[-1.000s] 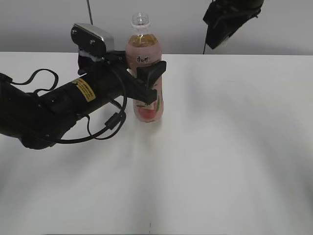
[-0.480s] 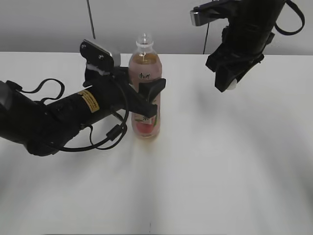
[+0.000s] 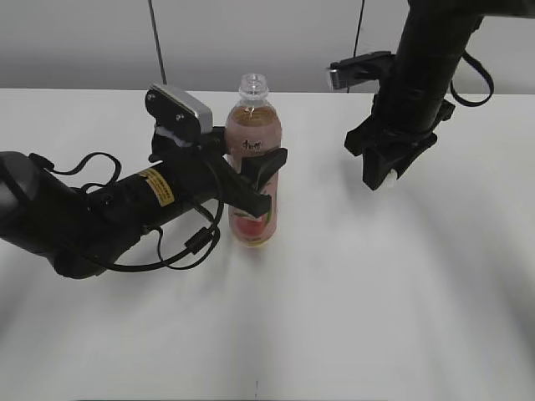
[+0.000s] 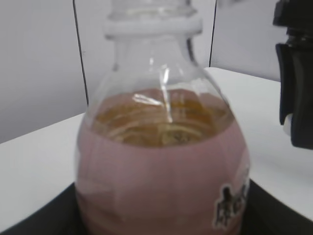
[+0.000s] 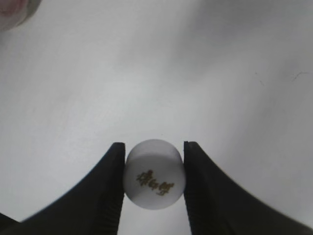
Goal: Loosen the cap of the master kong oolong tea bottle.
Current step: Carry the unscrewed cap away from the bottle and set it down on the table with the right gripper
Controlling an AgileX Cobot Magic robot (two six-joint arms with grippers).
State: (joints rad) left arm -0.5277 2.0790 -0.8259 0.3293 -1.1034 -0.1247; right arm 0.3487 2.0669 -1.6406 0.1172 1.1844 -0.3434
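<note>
- My left fingers (image 3: 266, 171) are clamped on the master kong oolong tea bottle (image 3: 252, 167), one dark finger crossing the front of its pink label about halfway up.
- The bottle stands upright on the white tabletop (image 3: 376, 292), left of the middle in the exterior view, with my left arm reaching in from the left at about its mid height.
- Its mouth is open: only bare clear threads and a white neck ring (image 4: 152, 25) show at the top.
- Amber tea (image 4: 159, 117) fills it to just below the shoulder; above that the clear dome holds only air, and a few glints sit on the liquid's surface.
- The pink label starts right under the tea line, with dark characters at its lower right in the left wrist view.
- My right fingers (image 5: 153, 176) pinch the cap (image 5: 154, 174) by its sides, logo face toward the wrist camera.
- That cap hangs above bare tabletop, well to the right of the bottle and apart from it, and shows as a small white bit at my right fingertips in the exterior view.
</note>
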